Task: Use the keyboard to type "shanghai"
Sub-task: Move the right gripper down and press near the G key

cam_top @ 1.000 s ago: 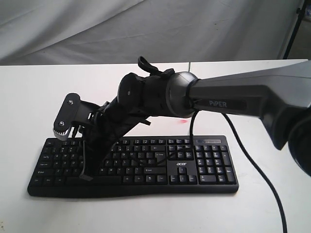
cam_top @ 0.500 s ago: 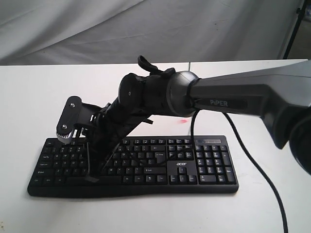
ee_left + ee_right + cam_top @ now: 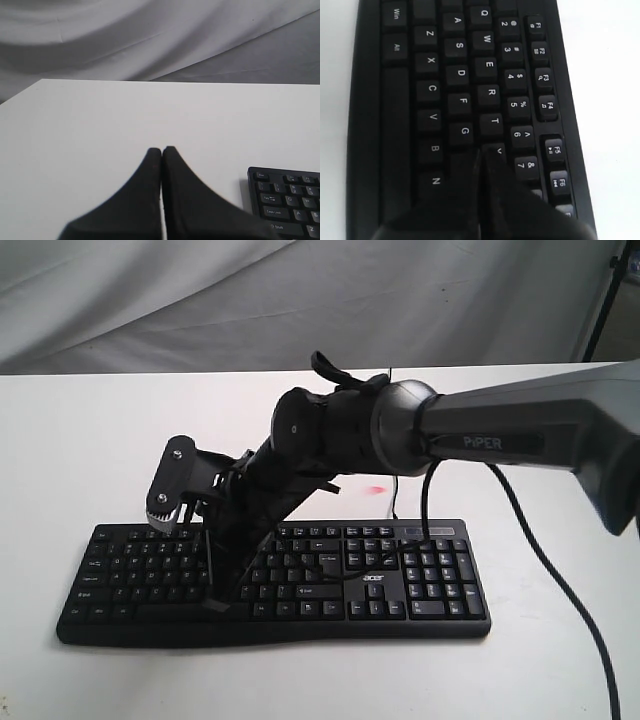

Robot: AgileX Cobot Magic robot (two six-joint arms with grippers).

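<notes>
Now | keyboard (image 3: pixel 440 585): black, full-size, number pad | white legends, acer logo

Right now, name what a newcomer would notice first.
The big right arm reaches across the black keyboard, the right gripper shut and pointing down at the keys beside the G key. The left gripper, also shut, hangs over white table off the keyboard's corner.

The right arm (image 3: pixel 520 435) stretches leftward, wrist (image 3: pixel 320 430) bent down, right hand (image 3: pixel 214 604) apparently pinched closed; the left hand (image 3: pixel 161 150) hangs with fingers (image 3: pixel 145 190) pressed together.
</notes>
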